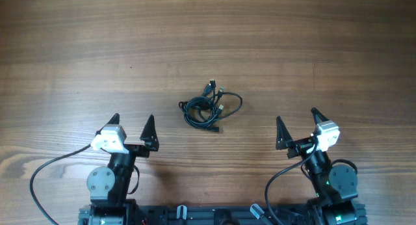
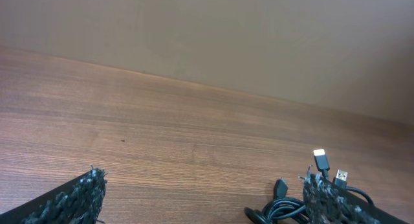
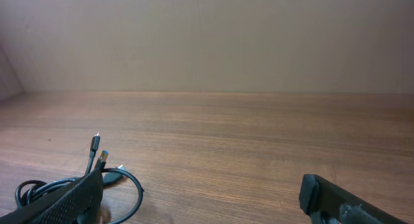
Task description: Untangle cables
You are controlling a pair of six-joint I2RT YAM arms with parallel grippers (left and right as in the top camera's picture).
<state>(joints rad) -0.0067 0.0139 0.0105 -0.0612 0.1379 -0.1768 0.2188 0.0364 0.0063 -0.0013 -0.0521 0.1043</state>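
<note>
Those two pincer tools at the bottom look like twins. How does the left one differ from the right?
The left tool sits left of the cables, the right tool right of them. The left tool's thick wire swings out in a wide loop; the right tool's wire also swings out wide, to its left. Shared: both stand open, empty and apart from the cables.

I've got the cables (image 1: 210, 106) bunched on the table (image 1: 208, 36), roughly midway between my two arms and ahead of both; left gripper (image 1: 132, 117) sits to their left, nearer me, right gripper (image 1: 296, 114) to their right, both apart from them, plugs mostly on the bundle's far side
</note>
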